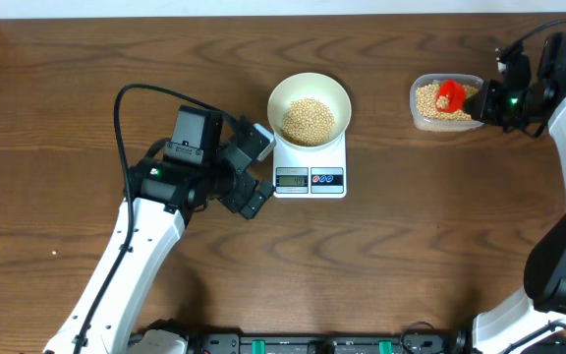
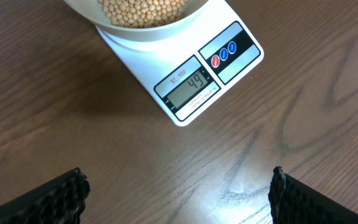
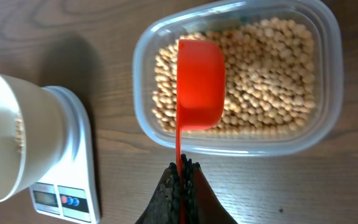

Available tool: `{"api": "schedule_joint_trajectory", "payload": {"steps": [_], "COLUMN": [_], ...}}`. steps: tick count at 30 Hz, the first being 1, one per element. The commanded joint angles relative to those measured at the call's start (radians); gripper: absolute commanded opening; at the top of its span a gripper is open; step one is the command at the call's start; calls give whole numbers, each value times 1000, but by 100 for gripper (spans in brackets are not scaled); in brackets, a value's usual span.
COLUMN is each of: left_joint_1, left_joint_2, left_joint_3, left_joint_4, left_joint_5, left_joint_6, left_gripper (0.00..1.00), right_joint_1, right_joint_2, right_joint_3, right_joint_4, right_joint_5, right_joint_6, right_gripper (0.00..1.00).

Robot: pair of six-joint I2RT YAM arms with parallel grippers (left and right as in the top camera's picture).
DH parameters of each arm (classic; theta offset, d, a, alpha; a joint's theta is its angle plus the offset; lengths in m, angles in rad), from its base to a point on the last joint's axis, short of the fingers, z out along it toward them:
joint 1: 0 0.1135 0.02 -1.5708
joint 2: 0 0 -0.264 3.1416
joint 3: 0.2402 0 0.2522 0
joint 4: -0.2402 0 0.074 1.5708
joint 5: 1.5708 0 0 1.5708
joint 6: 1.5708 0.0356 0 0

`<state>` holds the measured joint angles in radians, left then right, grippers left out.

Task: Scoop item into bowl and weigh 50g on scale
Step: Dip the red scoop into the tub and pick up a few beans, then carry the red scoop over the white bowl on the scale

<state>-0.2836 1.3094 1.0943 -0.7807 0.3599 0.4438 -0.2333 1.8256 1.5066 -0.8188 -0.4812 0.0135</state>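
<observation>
The white bowl (image 1: pixel 309 108) holds a heap of beige beans (image 1: pixel 308 120) and stands on the white scale (image 1: pixel 311 177). In the left wrist view the scale's display (image 2: pixel 188 87) reads 49, with the red and blue buttons (image 2: pixel 224 54) beside it. My left gripper (image 1: pixel 252 172) is open and empty, just left of the scale; its fingers show at the bottom of the left wrist view (image 2: pixel 179 193). My right gripper (image 3: pixel 183 171) is shut on the handle of a red scoop (image 3: pixel 199 84), held over the clear tub of beans (image 3: pixel 253 81). The scoop's side faces the right wrist camera.
The clear plastic tub (image 1: pixel 444 101) of beans stands at the back right of the wooden table, with the right arm (image 1: pixel 519 93) beside it. A black cable (image 1: pixel 126 108) loops behind the left arm.
</observation>
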Motion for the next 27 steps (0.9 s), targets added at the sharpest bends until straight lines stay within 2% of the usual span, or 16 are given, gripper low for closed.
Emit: {"api": "schedule_joint_trajectory", "payload": {"steps": [1,13,27], "left_joint_1": [-2,-2,-2], "left_joint_2": [4,3,4], "left_joint_3": [9,9,9], "left_joint_4": [-1,0,0], "left_joint_5": [-10,-10,-10], "left_joint_6": [-8,-8,-8], "left_gripper": [95,95,95], "right_joint_1": [-5,10,166], "right_joint_2": [-42,-50,-50], "right_joint_3": [55,96,96], "right_joint_4": [-5,18,139], "right_joint_5": [-72,-389,-411], "right_joint_6": [-8,-7,34], "right_gripper": [1,1,1]}}
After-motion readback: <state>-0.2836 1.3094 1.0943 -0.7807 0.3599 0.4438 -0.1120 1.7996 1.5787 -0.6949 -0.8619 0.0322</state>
